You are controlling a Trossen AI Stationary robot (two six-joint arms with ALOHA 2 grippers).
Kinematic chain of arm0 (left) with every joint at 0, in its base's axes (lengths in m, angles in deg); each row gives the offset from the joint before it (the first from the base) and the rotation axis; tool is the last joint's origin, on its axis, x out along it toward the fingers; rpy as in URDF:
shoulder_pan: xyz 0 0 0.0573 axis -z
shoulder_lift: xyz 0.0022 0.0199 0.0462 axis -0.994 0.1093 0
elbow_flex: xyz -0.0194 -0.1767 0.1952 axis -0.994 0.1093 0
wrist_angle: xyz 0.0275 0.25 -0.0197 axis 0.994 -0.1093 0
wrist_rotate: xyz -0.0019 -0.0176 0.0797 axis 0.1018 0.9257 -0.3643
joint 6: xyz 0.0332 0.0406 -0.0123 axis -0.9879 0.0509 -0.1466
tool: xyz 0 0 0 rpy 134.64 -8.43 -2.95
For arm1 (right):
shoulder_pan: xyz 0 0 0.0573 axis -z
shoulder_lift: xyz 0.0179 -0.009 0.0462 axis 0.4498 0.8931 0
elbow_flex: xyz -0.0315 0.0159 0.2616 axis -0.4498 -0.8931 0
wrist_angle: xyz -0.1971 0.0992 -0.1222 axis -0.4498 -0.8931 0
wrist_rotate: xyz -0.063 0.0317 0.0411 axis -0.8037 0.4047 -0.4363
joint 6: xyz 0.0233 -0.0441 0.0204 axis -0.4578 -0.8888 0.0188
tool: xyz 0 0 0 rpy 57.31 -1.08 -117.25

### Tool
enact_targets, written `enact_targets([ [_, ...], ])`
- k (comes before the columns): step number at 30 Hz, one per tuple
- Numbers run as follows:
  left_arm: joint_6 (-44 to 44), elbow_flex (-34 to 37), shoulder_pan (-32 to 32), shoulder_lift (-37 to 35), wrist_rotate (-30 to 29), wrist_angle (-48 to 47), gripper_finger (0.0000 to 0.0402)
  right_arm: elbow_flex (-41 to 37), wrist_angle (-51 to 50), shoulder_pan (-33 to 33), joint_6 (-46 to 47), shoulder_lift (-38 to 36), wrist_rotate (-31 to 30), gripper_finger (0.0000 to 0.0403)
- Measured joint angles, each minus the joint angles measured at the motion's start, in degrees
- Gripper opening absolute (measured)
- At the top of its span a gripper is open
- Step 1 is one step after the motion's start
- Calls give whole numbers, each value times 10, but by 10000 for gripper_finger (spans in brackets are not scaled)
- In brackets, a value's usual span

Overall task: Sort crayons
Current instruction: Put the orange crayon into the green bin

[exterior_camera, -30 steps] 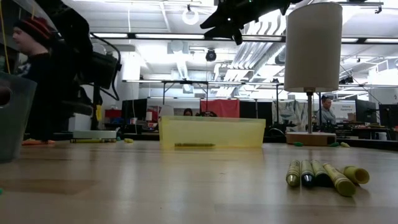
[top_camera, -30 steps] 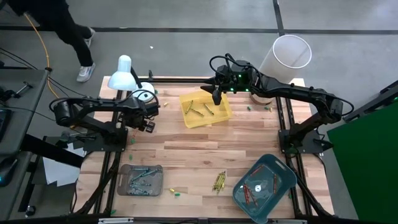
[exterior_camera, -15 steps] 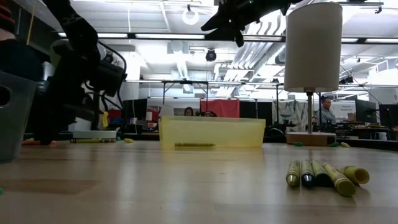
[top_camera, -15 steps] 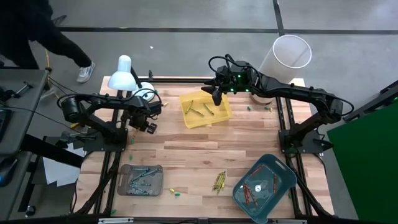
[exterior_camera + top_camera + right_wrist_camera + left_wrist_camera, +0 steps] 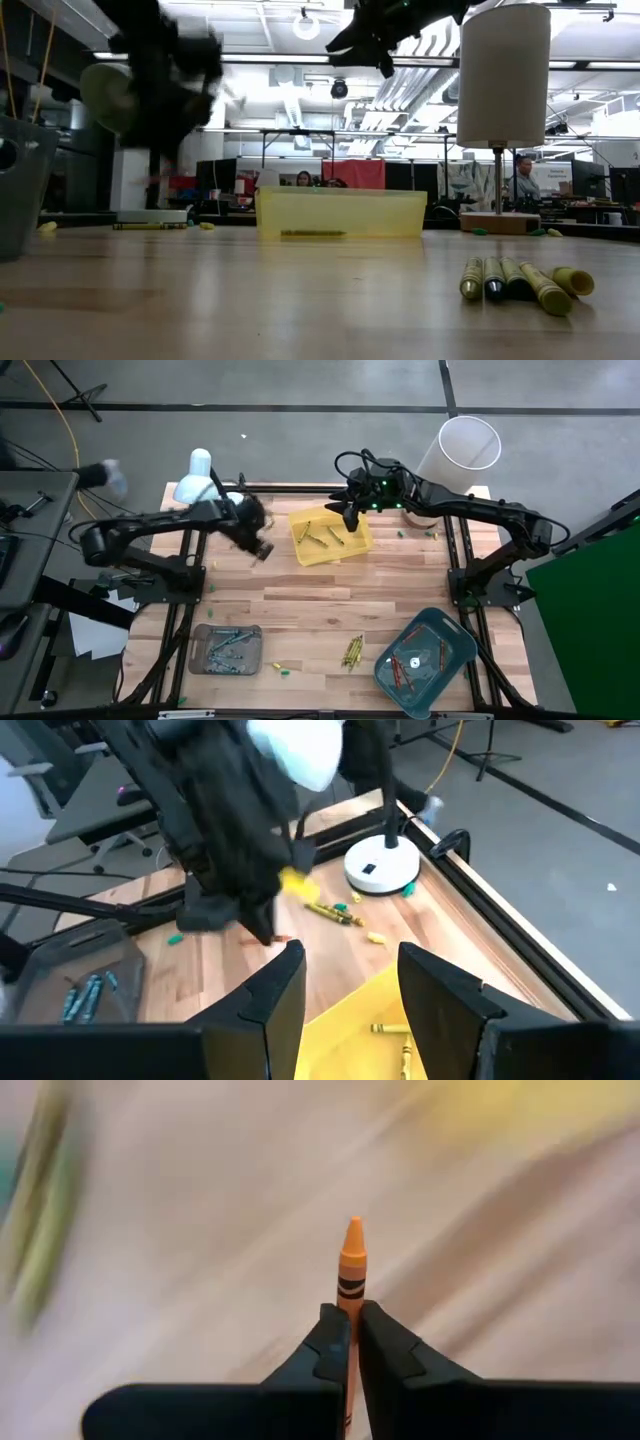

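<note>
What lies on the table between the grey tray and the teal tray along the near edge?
In the high view, a bunch of yellow-olive crayons and a few small loose crayons lie between the grey tray and the teal tray.

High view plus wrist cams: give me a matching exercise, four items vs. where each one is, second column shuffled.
Items:
1. orange crayon
2. yellow tray
3. teal tray
4. grey tray

Places:
A. near edge of the table, on the left arm's side
B. clamped between the left gripper's shut fingers
C. below the open right gripper, at the far side of the table
D. near corner on the right arm's side

Pairs: 1-B, 2-C, 3-D, 4-A
</note>
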State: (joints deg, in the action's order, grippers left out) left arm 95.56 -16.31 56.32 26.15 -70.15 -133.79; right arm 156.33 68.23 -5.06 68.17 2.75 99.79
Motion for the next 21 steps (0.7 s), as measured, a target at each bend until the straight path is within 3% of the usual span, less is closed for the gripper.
enact_targets([
  [4,-53,-55,-4,-62,31,124,1,0,2,4,0,-13,30,154],
  [8,-135,-69,-9,-107,48,380,1,0,26,5,9,-24,89,154],
  [12,-159,-68,-20,-103,47,579,1,0,89,2,33,-17,155,154],
  [15,-146,-68,-24,-95,60,638,0,0,129,-4,49,-9,159,154],
  [21,-140,-68,-16,-85,76,648,0,0,158,-8,52,-4,131,154],
])
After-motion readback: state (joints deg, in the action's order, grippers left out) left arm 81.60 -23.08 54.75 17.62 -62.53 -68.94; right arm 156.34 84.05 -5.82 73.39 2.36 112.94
